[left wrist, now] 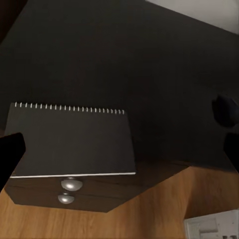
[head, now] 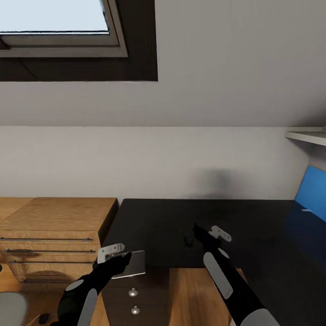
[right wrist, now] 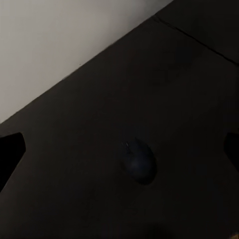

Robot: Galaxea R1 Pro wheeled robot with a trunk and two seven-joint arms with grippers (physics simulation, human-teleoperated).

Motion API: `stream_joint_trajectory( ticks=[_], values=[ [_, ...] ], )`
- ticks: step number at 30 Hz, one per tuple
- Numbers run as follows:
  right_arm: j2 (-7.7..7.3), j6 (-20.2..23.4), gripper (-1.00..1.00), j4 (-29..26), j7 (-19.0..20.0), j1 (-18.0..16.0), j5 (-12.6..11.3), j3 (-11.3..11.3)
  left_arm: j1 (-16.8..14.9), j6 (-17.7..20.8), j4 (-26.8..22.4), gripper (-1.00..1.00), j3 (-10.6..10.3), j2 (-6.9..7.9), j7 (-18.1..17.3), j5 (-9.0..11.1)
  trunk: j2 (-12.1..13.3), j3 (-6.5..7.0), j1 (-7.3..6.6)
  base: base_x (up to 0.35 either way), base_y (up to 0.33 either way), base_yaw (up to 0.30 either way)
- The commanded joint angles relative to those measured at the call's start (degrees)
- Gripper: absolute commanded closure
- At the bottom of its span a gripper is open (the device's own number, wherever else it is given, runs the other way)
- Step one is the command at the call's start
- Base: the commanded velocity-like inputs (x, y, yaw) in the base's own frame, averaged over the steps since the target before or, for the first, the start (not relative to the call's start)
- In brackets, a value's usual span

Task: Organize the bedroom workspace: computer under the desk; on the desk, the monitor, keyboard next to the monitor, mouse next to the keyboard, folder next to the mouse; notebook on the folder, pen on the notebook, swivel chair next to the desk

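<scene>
At the desk's near edge: notebook and mouse being handled.
Head view: the notebook (head: 131, 264) is seen at the left gripper (head: 118, 257), over the desk (head: 253, 235) corner; whether it is clamped cannot be told. The right gripper (head: 198, 235) hovers by the mouse (head: 188, 240). Left wrist view: notebook lies flat above drawer knobs (left wrist: 71, 184). Right wrist view: jaws spread wide, mouse between, ungripped. The mouse step is judged current; closing is called for next.

Glossy black bench (head: 253, 235), dark grey notebook (left wrist: 69, 142) with white spiral edge, black mouse (right wrist: 138, 160), light wood drawer unit (head: 54, 235), bright blue panel (head: 312, 192), silver drawer knobs (left wrist: 71, 184)
</scene>
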Motion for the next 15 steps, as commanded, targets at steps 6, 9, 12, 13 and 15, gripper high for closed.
stream_joint_trajectory(
  ticks=[6,9,12,13,15],
  values=[
    [3.75,8.7,-1.00,0.5,-0.9,-0.1,16.0,0.6,0.0,0.4,-0.1,-1.00,-0.1,-0.04,0.3,0.6,-0.1,-0.08,0.03,0.045,0.000,0.000],
    [4.75,9.4,-1.00,1.6,-0.8,-0.1,23.8,3.6,0.0,0.4,0.0,-1.00,-0.2,-0.09,0.3,0.6,-0.1,-0.08,0.03,0.003,0.000,0.000],
    [4.92,7.1,-1.00,2.1,-0.8,-0.1,25.9,4.6,0.0,0.4,0.0,-1.00,-0.2,-0.12,0.3,0.6,-0.1,-0.08,0.03,0.000,0.000,0.000],
    [4.90,1.3,-1.00,3.2,-0.7,-0.1,25.9,4.6,0.0,0.4,0.0,-1.00,-0.2,-0.12,0.3,0.6,-0.1,-0.08,0.03,0.000,0.000,0.000],
    [5.07,-6.5,-1.00,6.3,-0.7,-0.1,25.7,4.9,0.0,0.3,-0.1,-1.00,-0.2,-0.12,0.3,0.6,-0.1,-0.08,0.03,0.000,0.000,0.000]
  ],
)
